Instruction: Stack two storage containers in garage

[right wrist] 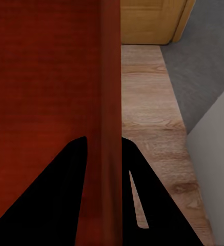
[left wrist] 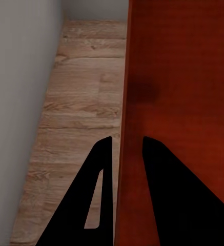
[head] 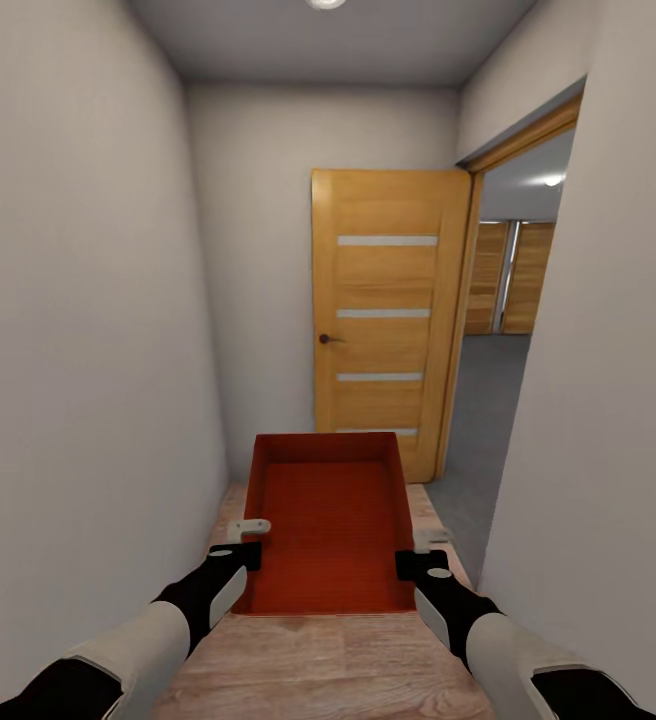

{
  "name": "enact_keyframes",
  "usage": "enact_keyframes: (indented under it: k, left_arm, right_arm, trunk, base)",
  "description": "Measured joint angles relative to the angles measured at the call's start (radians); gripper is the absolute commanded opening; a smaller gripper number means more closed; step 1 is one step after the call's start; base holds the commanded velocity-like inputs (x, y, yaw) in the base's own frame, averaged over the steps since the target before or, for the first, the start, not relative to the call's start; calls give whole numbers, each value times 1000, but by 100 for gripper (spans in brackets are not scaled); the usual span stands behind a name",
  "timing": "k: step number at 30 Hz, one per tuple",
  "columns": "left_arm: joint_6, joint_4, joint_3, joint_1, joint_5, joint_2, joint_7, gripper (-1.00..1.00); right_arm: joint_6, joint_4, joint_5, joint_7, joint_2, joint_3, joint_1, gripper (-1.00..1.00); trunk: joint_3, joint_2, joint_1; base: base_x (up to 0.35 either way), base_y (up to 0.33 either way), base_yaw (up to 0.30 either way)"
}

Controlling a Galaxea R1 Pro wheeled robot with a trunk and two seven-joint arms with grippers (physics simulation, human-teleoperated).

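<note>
I hold one orange-red open-topped storage container level in front of me, above the light wood plank floor. My left gripper is shut on its left wall, and in the left wrist view the fingers of this gripper straddle the thin wall of the container. My right gripper is shut on the right wall, and the right wrist view shows the same pinch by the gripper on the container. The bin is empty. The other container is out of view.
I am in a narrow corridor between a pale left wall and right wall. An orange wooden door stands open ahead. To its right a doorway shows the dark grey floor of the garage.
</note>
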Motion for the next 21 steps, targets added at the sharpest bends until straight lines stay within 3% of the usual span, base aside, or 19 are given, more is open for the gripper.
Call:
enact_keyframes:
  k: [21]
  left_arm:
    - [1,0,1,0,0,0,0,-100]
  right_arm:
    - [1,0,0,1,0,0,0,-100]
  trunk:
    - [0,0,0]
  base:
    - [322,0,0]
